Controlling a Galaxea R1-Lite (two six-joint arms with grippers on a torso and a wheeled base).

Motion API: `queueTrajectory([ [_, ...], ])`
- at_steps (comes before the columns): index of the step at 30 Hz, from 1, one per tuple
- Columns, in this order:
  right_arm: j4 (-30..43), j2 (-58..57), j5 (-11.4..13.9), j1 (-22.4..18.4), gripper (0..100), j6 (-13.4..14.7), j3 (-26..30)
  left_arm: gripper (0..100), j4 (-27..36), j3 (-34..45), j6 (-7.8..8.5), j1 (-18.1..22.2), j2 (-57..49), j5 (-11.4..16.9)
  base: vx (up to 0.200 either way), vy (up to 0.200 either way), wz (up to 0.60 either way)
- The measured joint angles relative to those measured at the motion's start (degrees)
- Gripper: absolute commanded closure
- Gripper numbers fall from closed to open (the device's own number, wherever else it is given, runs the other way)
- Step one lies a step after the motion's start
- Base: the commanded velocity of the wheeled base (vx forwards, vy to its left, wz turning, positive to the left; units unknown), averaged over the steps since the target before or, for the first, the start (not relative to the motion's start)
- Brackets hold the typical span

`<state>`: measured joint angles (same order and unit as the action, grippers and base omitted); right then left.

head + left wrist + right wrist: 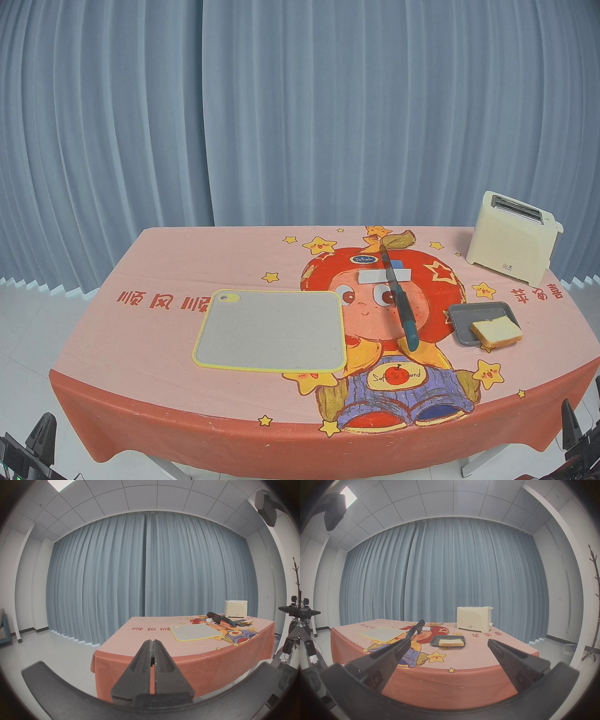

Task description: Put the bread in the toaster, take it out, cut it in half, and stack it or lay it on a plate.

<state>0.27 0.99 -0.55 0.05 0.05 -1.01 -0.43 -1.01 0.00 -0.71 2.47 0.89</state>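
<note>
- The left claw [153, 644] is hanging before the table's near edge, well apart from everything on it. Its two black fingers are pressing flat against each other along their length, and they are gripping nothing.
- The right claw [449, 640] is also hanging before the near edge, off to the right. Its fingers are spreading wide apart, and they are touching nothing.
- One slice of pale, brown-crusted bread [497, 331] is lying flat on one dark grey rectangular metal plate [460, 312], toward the plate's near right corner. This plate is sitting at the right of the table.
- One cream, box-shaped, two-slot toaster [512, 237] is standing upright at the far right corner, behind the plate and apart from it. Whether anything is sitting in its slots, I cannot tell.
- One knife with a dark blade and a teal handle [400, 300] is lying near the middle, with its handle pointing toward the near edge. Its blade is crossing one small white-and-blue rest [382, 275].
- One grey, yellow-rimmed, rectangular plastic cutting board [272, 330] is lying flat to the left of the knife, with nothing on it.
- The table [156, 262] is wearing a pink-and-orange cartoon-printed cloth.
- A blue-grey pleated curtain [300, 112] is hanging behind the table.
</note>
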Motion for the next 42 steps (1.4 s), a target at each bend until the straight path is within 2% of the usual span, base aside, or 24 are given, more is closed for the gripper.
queueTrajectory([
  [35, -0.3, 0.0, -0.4, 0.0, 0, -0.6, 0.0, 100, 0.0, 0.0, 0.00, 0.0, 0.0, 0.0, 0.000, 0.000, 0.00],
  [42, -7.4, 0.1, -0.4, 0.0, 0, -1.2, 0.0, 100, 0.0, 0.0, 0.00, 0.0, 0.0, 0.0, 0.000, 0.000, 0.00],
])
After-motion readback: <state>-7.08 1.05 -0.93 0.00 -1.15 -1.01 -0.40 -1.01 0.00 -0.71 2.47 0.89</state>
